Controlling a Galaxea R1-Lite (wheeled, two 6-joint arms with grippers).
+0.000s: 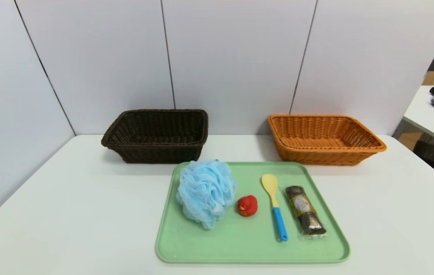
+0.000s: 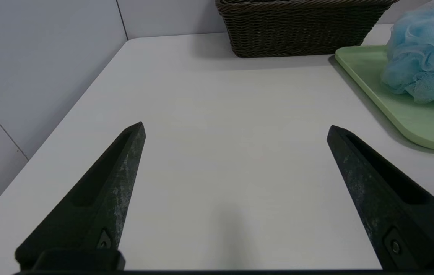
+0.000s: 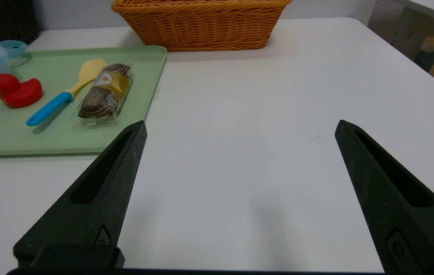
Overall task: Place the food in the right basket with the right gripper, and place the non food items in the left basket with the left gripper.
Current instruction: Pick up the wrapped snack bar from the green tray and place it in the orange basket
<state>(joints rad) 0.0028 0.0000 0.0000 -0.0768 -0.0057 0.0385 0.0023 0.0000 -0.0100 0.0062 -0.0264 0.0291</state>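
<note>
The white table [image 1: 86, 214] fills the lower frame. On it, lower centre, lies the green tray [image 1: 220, 248]. The orange basket [image 1: 327, 151] sits right of centre, the dark basket [image 1: 155, 145] left of centre. On the tray, from left to right, I see a blue bath puff [image 1: 207, 191], a spoon [image 1: 279, 223], between them a red rubber duck [image 1: 247, 205], and the wrapped food [image 1: 305, 210] at the right. The left gripper [image 2: 236, 124] and right gripper [image 3: 241, 120] hang over bare table, each spread wide, holding nothing.

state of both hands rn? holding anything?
Left hand: open, holding nothing, over the bare white tabletop.
Right hand: open, holding nothing, also over bare tabletop, beside the flat green tray.
</note>
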